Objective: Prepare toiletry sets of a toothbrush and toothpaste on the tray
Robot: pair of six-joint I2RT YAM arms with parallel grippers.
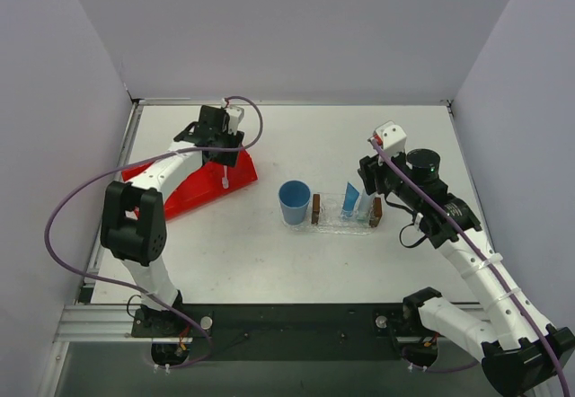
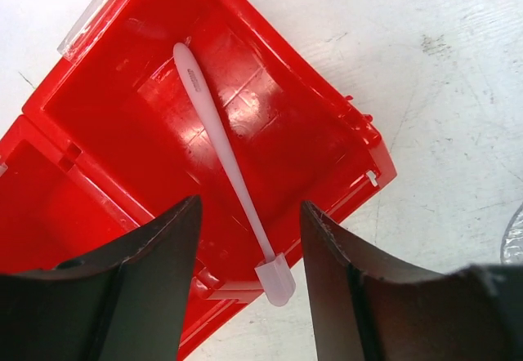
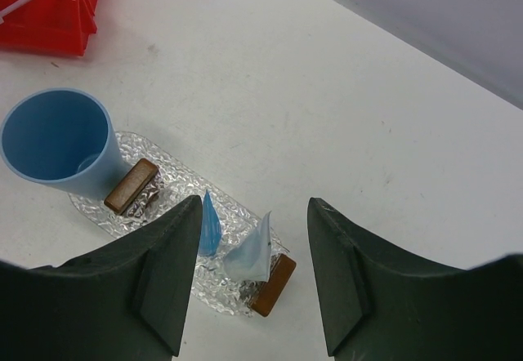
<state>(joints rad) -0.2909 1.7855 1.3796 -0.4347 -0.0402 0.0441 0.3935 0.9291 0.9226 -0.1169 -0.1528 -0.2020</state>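
Left gripper [image 2: 249, 210]: the jaws are part open and hold nothing. It hangs over the red bin [image 2: 98, 132], which sits at the far left of the table [image 1: 269, 262].

Toothbrush [image 2: 233, 169]: 1 unit, leaning diagonally in the red bin. In the left wrist view its thicker end rests at the bin's near rim, between the 2 fingers [image 2: 155, 279]. No finger touches it.

Right gripper [image 3: 253, 206]: the jaws are part open and hold nothing. It hangs above the right end of the tray [image 3: 176, 185], clear of it.

Tray: a clear, bubbly-textured piece near the table centre, well apart from the red bin. 1 brown block [image 3: 131, 185] stands at its left end and a 2nd brown block [image 3: 272, 283] at its right end.

Toothpaste: 2 tubes stand in the tray between the blocks. The blue toothpaste tube [image 3: 209, 226] is roughly upright. The pale toothpaste tube [image 3: 255, 251] stands just beside it, nearer the right block.

Blue cup [image 3: 57, 144]: upright, mouth open, at the tray's left end just beside the left block.
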